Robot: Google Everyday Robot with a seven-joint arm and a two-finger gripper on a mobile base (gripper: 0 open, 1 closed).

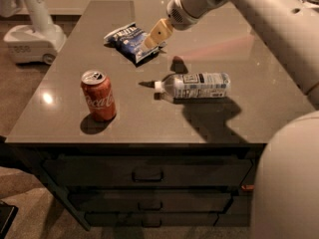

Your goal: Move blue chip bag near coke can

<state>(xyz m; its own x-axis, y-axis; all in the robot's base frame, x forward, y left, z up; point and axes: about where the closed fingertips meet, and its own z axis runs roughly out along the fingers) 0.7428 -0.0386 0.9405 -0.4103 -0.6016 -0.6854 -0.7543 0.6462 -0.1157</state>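
Observation:
The blue chip bag (128,42) lies on the grey counter (60,93) at the back left, crinkled, with white lettering. The coke can (98,95) stands upright near the front left. My gripper (155,36) hangs from the white arm coming in from the upper right. Its tan fingers point down-left just over the right end of the bag.
A clear plastic bottle (195,86) with a white label lies on its side in the middle of the counter, cap to the left. Drawers (147,173) sit under the front edge. A white robot base (30,34) stands on the floor at left.

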